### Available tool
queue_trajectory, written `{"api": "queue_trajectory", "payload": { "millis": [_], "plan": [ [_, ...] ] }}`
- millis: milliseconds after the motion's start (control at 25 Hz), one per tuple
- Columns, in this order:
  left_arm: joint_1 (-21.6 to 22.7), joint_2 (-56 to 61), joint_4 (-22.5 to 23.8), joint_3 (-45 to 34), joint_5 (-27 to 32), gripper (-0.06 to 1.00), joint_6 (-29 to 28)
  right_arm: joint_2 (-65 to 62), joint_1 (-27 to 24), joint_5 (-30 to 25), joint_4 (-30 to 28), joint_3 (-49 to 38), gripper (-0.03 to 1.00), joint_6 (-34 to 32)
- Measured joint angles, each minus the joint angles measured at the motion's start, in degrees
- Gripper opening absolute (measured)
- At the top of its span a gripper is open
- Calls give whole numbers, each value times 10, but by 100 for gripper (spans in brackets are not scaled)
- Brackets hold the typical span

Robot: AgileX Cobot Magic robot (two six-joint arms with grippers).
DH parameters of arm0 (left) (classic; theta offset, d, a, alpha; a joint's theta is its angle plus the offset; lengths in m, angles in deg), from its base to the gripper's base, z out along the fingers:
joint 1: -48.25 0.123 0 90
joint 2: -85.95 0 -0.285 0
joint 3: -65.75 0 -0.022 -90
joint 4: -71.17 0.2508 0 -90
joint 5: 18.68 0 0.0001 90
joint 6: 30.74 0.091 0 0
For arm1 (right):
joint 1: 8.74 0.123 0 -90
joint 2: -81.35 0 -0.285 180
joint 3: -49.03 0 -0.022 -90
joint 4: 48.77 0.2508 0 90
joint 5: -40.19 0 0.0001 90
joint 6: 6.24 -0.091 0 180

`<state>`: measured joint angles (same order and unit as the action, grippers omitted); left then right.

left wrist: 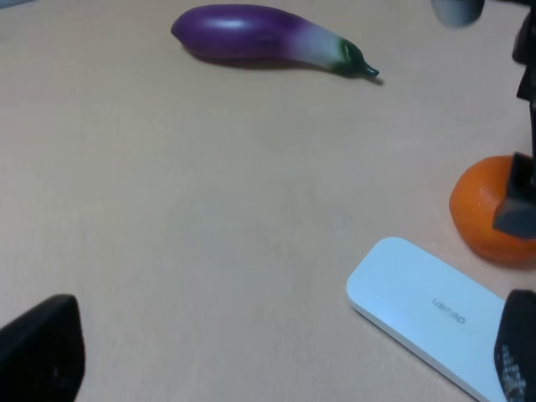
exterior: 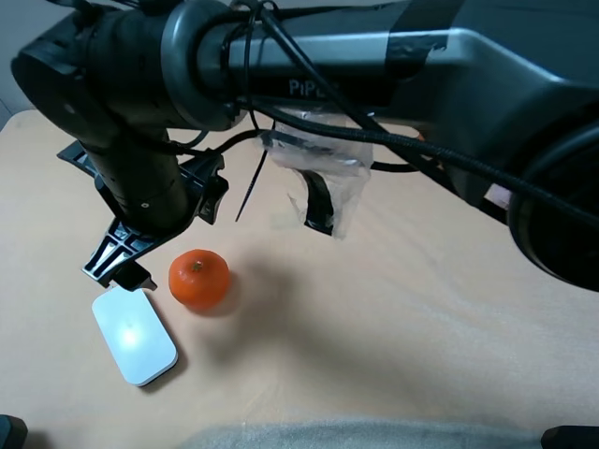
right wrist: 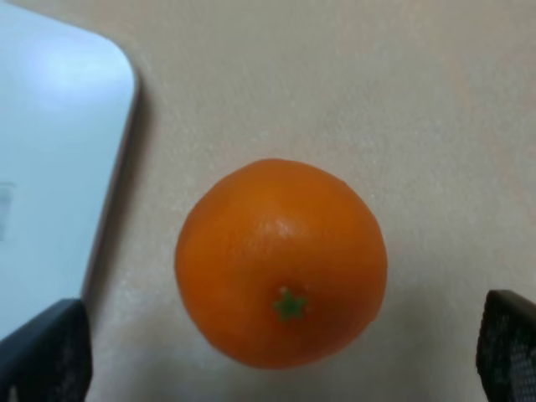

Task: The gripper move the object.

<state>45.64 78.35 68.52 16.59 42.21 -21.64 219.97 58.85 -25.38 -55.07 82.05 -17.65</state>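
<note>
**Ana:** From up high, where is the orange [exterior: 198,279]?

**Ben:** Near the bench's [exterior: 393,318] left edge, just beside a white box [exterior: 134,335]. The right tool [exterior: 167,232] reaches across and points down, close over it.

**Ana:** And the left wrist view?

**Ben:** The left tool [left wrist: 276,360] is wide open, empty and farther off.

**Ana:** The right wrist view?

**Ben:** Its fingers [right wrist: 46,352] are spread wide and hold nothing. The orange sits between them, just ahead. It's round, so I think any grip works.
</note>
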Motion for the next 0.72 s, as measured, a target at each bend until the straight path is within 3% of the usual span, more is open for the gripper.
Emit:
{"api": "queue_trajectory", "payload": {
  "millis": [160, 720],
  "plan": [
    [0, 0, 0, 0, 0, 98, 0, -1, 0, -35, 10, 40, 69, 2],
    [0, 0, 0, 0, 0, 98, 0, -66, -39, -41, 94, 58, 69, 26]
  ]
}}
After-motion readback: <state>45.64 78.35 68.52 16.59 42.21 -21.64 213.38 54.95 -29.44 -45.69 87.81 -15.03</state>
